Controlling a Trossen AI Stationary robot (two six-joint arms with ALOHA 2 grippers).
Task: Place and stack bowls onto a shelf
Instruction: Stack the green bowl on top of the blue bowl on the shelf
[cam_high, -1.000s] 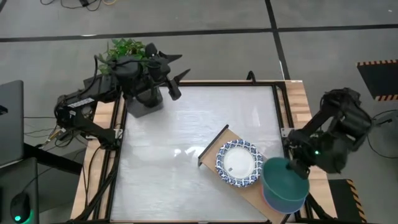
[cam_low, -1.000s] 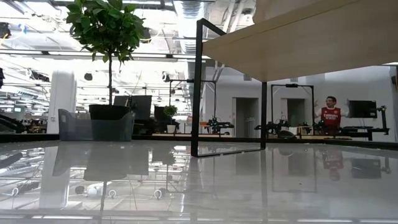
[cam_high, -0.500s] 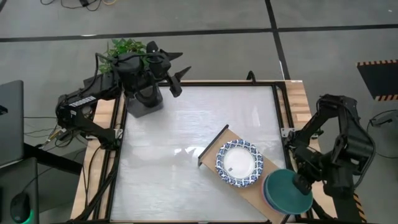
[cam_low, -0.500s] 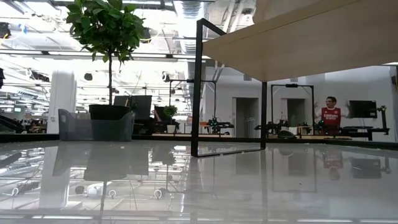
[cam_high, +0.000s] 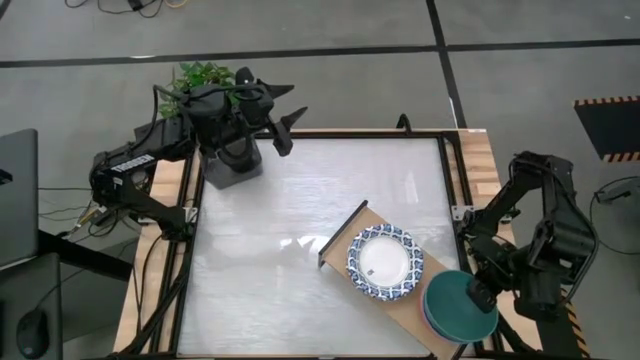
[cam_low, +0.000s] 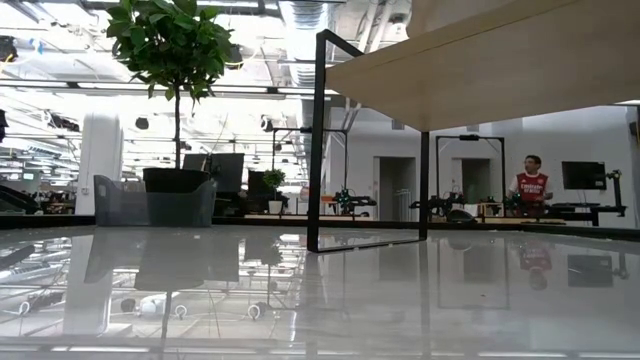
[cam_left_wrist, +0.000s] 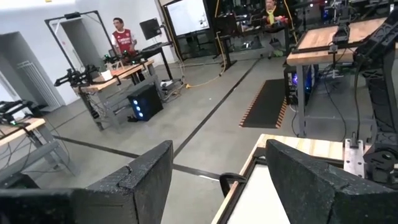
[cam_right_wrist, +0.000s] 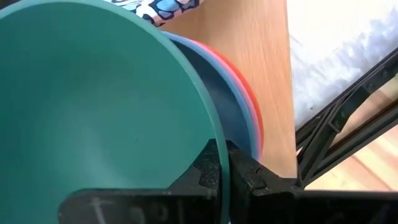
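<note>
The right tool (cam_right_wrist: 224, 163) pinches the dark green bowl (cam_right_wrist: 93, 112) over the nested bowls at the shelf (cam_high: 395, 305) end, where an off-centre release could tip it off; the left tool (cam_left_wrist: 217, 180) waits open.

Probably robotics lab: workbenches (cam_left_wrist: 121, 71), monitors (cam_left_wrist: 186, 15), other rigs (cam_low: 470, 170).

Open tabletop (cam_high: 300, 220) between plant pot (cam_high: 228, 165) and shelf (cam_high: 345, 228) with its bowls (cam_high: 385, 262).
</note>
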